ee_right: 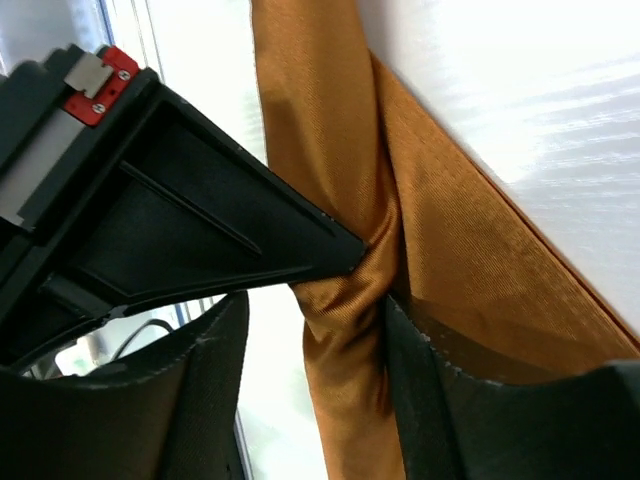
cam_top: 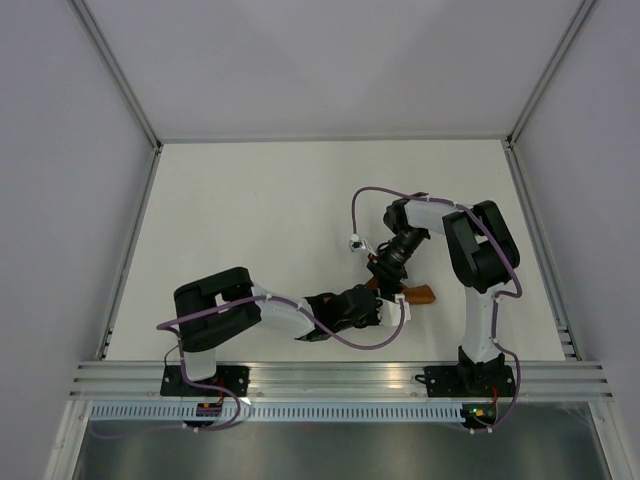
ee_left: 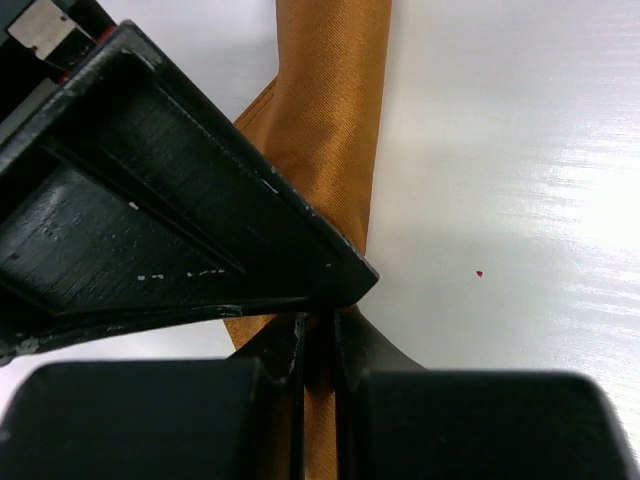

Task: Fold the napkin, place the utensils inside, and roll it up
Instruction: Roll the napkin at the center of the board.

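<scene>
The orange-brown napkin point(cam_top: 425, 294) is rolled into a narrow twisted strip near the table's front, mostly hidden under both grippers. My left gripper point(cam_top: 384, 303) is shut on a thin part of the strip point(ee_left: 330, 110), which runs between its fingertips point(ee_left: 320, 350). My right gripper point(cam_top: 386, 282) is directly over the same spot. Its fingers stand apart around the twisted roll point(ee_right: 335, 150), and the gripper point(ee_right: 315, 350) touches cloth only on its right finger point(ee_right: 440, 420). The utensils are hidden.
The white table point(cam_top: 260, 220) is bounded by grey walls at the left, back and right. An aluminium rail point(cam_top: 340, 378) runs along the near edge. A tiny red speck point(ee_left: 479, 273) lies on the table beside the roll.
</scene>
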`<control>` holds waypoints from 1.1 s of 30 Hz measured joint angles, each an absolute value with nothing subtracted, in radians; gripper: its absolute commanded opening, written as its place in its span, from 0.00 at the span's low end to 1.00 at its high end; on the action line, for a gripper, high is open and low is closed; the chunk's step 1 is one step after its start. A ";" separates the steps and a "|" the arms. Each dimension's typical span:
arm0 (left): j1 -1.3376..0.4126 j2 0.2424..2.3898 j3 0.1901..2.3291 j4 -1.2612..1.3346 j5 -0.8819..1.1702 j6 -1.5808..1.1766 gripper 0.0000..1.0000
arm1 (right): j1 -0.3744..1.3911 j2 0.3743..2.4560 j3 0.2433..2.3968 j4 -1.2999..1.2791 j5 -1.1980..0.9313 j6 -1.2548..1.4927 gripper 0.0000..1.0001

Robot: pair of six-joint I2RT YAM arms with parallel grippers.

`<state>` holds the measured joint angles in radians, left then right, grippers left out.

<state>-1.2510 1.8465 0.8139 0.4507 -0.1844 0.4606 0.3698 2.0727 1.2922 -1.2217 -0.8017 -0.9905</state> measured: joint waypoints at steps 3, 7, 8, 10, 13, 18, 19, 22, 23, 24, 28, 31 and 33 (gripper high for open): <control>-1.243 1.847 0.820 0.442 -0.165 0.460 0.02 | 0.373 2.043 1.287 -1.195 -0.775 -0.969 0.64; -1.233 1.847 0.830 0.426 -0.137 0.459 0.02 | 0.363 1.993 1.287 -1.116 -0.724 -0.945 0.65; -1.229 1.847 0.834 0.421 -0.127 0.458 0.02 | 0.355 1.980 1.287 -1.089 -0.709 -0.937 0.65; -1.224 1.847 0.839 0.411 -0.113 0.456 0.02 | 0.337 1.961 1.287 -1.042 -0.686 -0.921 0.66; -1.211 1.847 0.854 0.388 -0.080 0.450 0.02 | 0.301 1.935 1.287 -0.992 -0.668 -0.900 0.66; -1.167 1.849 0.894 0.322 0.010 0.416 0.02 | 0.199 1.885 1.290 -0.934 -0.673 -0.860 0.65; -1.155 1.853 0.910 0.302 0.036 0.405 0.02 | 0.175 1.870 1.290 -0.927 -0.680 -0.854 0.65; -1.115 1.875 0.969 0.237 0.110 0.371 0.02 | 0.110 1.798 1.270 -0.883 -0.699 -0.830 0.65; -1.099 1.888 0.996 0.213 0.138 0.358 0.02 | 0.088 1.757 1.248 -0.859 -0.704 -0.820 0.65; -1.083 1.903 1.026 0.183 0.167 0.346 0.02 | 0.065 1.708 1.219 -0.833 -0.706 -0.810 0.65; -1.021 1.964 1.146 0.073 0.281 0.295 0.02 | 0.026 1.483 1.065 -0.718 -0.706 -0.780 0.69; -0.975 2.003 1.214 0.006 0.381 0.256 0.02 | 0.032 1.327 0.957 -0.673 -0.707 -0.773 0.69; -0.947 2.022 1.245 -0.026 0.446 0.232 0.02 | 0.035 1.259 0.905 -0.647 -0.707 -0.774 0.69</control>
<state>-0.9474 2.0220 1.2446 -0.0257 0.4461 0.2317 0.0349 1.2587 0.9047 -0.6468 -0.7074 -0.7738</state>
